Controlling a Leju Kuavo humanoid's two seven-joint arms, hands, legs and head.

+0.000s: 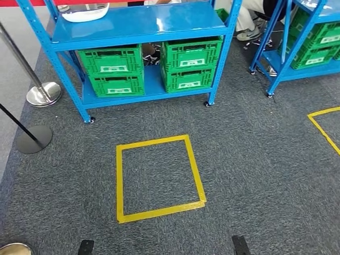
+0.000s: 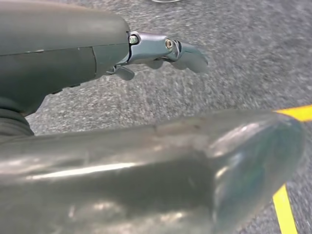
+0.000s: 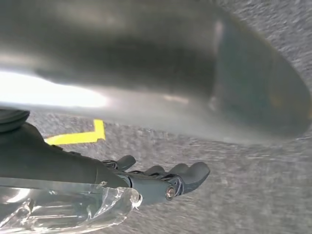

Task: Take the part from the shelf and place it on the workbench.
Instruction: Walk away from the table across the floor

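Across the top of the head view stands the blue shelf [image 1: 140, 24], and up at its upper left lies a white part [image 1: 85, 10], lengthwise along the board. Both arms hang low, well short of it. Neither looks clearly nearer. The left hand [image 2: 162, 51] holds nothing, fingers extended; the right hand [image 3: 165, 178] likewise, loose and unclenched.

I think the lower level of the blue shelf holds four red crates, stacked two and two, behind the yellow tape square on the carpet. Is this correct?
Not quite: the crates are green, not red. The head view shows four green crates stacked two and two on the lower level of the blue shelf, behind the yellow tape square on the carpet.
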